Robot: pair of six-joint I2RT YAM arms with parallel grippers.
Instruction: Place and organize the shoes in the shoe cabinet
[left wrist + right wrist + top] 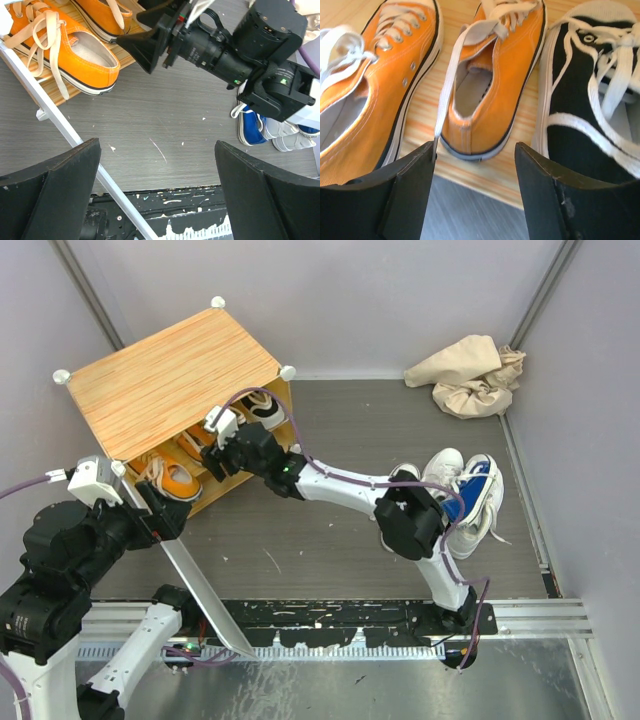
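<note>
Right end effector (474, 150) jaws apart, empty, above orange shoe (495, 75) heel. Left end effector (156, 145) wide apart, empty.

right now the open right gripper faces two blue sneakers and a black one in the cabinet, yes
No: the right wrist view shows those two sneakers are orange, not blue; the open right gripper, black sneaker and cabinet are right.

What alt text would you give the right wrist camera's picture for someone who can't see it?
The right gripper, its black fingers open, frames the heel of an orange sneaker on a pale wooden shelf. A second orange sneaker lies to its left, and a black sneaker with white laces to its right.
</note>
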